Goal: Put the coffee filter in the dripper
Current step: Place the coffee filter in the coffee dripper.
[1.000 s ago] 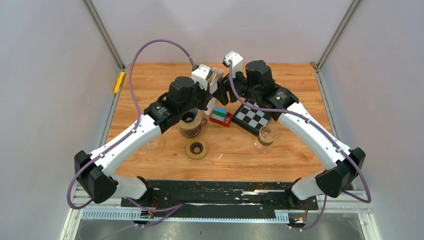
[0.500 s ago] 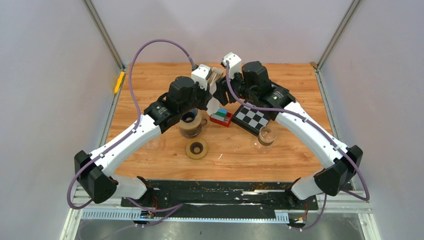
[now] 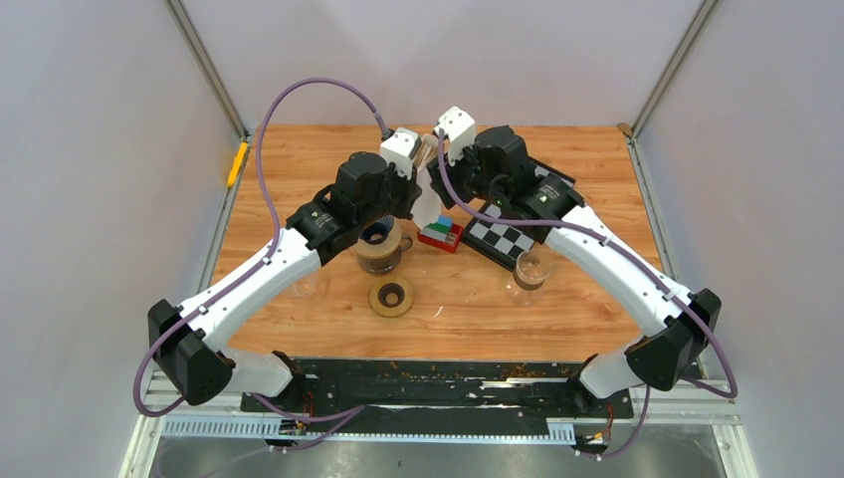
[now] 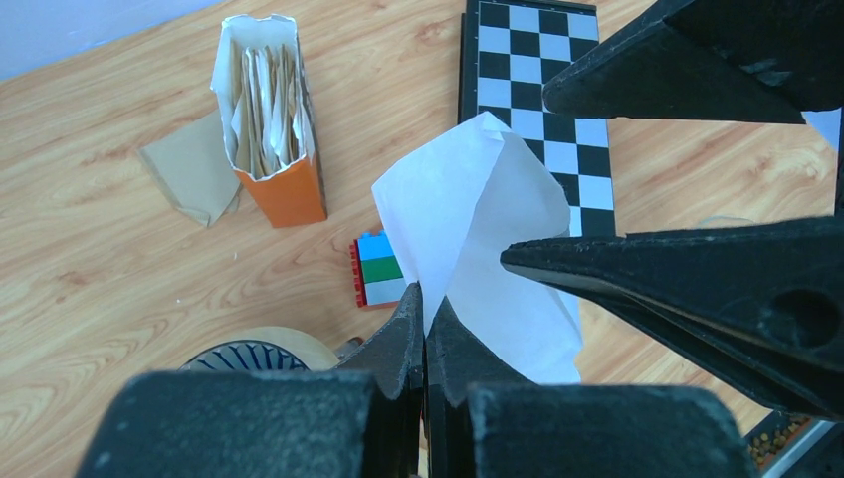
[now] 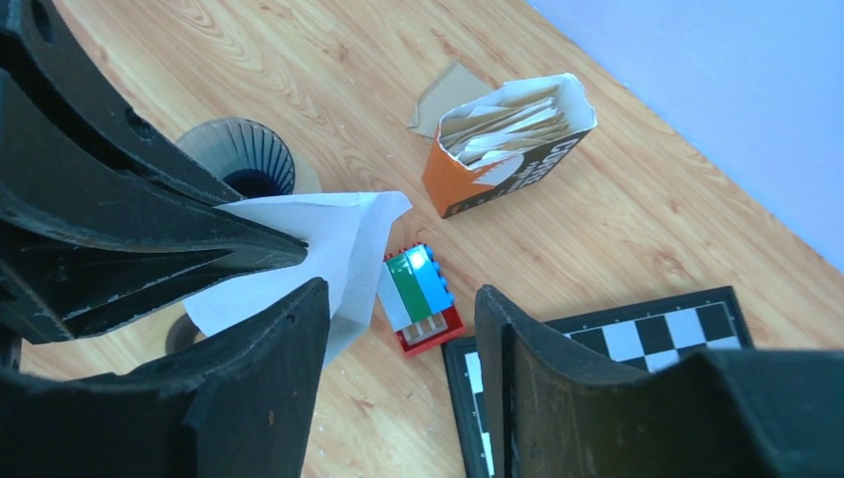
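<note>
My left gripper (image 4: 425, 309) is shut on the edge of a white paper coffee filter (image 4: 478, 219), holding it in the air above the table. The filter (image 3: 426, 199) hangs just right of the dripper (image 3: 379, 236), a dark ribbed cone on a tan base (image 4: 254, 356). From the right, my right gripper (image 5: 400, 294) stands open beside the filter (image 5: 318, 239). Its left finger lies along the paper, and a corner of the paper reaches into the gap between the fingers. The dripper (image 5: 239, 159) holds nothing.
An orange box of filters (image 4: 274, 149) stands behind, with a brown paper (image 4: 189, 174) lying beside it. Below the filter are a toy brick block (image 3: 439, 233) and a checkerboard (image 3: 503, 239). A glass cup (image 3: 531, 270) and a brown ring (image 3: 390, 297) sit nearer.
My right arm has shifted slightly, keeping its open gripper beside the filter. The left arm and the filter have stayed where they were.
</note>
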Robot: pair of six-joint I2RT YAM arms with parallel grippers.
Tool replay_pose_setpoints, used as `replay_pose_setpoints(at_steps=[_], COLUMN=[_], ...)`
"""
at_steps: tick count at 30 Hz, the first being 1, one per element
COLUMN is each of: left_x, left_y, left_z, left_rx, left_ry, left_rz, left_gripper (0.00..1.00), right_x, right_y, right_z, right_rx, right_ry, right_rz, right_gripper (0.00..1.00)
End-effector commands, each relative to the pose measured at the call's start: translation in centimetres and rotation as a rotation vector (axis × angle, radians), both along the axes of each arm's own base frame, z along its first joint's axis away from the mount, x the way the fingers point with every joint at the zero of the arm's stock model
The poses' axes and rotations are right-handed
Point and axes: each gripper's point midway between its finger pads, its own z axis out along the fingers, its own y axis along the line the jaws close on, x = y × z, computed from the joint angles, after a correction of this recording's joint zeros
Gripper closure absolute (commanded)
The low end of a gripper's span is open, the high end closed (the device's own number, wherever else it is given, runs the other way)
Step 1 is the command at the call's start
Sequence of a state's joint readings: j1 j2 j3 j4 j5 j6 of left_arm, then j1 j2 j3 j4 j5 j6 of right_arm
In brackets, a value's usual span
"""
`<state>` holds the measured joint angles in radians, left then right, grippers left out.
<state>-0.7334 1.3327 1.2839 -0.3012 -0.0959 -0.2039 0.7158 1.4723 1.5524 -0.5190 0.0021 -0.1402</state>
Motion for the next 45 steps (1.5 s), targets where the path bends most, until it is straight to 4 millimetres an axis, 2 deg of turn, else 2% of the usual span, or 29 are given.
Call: replay_pose_setpoints(at_steps=[1,10,21,31,39,45], left_x=[0.2,0.3,0.2,0.2,-0.3,-0.4], left_y=[-0.4,-0.4,-0.5,-0.7,-1.3,-1.6], left_z=[2.6,2.4,2.6,2.5,2.3,2.4], left_rx=[-0.052,-0.053,-0.071,-0.082,-0.092,-0.099], left_ry=[-0.060,-0.055,-0.052,-0.047,-0.037,-0.035], left_rz=[-0.001,0.003,0.011,0.002,-0.038,-0.054], left_gripper=[1.00,1.00,1.00,1.00,1.00,1.00], right_x=[0.1,-0.4,-0.3,-0.6,-0.3,-0.9], right_y=[-0.7,-0.6,-1.0,-1.3,-2.0,-1.5], right_z=[2.3,2.8,2.2,2.4,2.8,2.8], right_rx=[-0.058,-0.137,-0.141,-0.041,0.040,0.069], right_ry=[-0.134,-0.223,-0.223,-0.144,-0.087,-0.063], right_rz=[-0.022,-0.037,-0.068,-0.044,-0.028,0.026], right_gripper=[0.45,0.45,0.48,0.60,0.65,0.70])
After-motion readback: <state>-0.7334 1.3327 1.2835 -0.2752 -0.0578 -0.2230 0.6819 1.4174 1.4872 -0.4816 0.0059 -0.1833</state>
